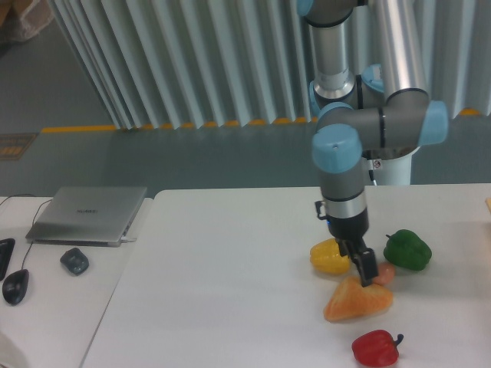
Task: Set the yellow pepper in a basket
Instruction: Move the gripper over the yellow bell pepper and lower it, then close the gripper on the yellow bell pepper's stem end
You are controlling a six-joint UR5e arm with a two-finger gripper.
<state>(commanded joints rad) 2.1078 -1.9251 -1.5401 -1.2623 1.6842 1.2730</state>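
a red pepper (375, 348) was located nearest to the camera, at the right of the white table (230, 291). an orange-tan wedge-shaped lump (356, 300) was positioned just beyond it. a small peach-coloured ball (384, 274) was seen touching the far right edge of the wedge and was partly hidden by the gripper.

the gripper (360, 263) was held low over the group of items, with its dark fingers (367, 270) overlapping the far edge of the wedge and the left side of the ball. the state of the jaws could not be determined, since only one dark finger shape was distinguishable; no item was seen to be held.

the yellow pepper (327, 257) was resting on the table just left of the gripper and just beyond the wedge, with its right side partly covered by the wrist. a green pepper (407, 250) was placed to the right of the gripper, near the ball.

at the left of the scene, on a separate surface, a black mouse (15, 285), a small dark object (74, 261) and, farther back, a closed grey laptop (88, 214) were observed. the arm (345, 146) was extended down from the far right.
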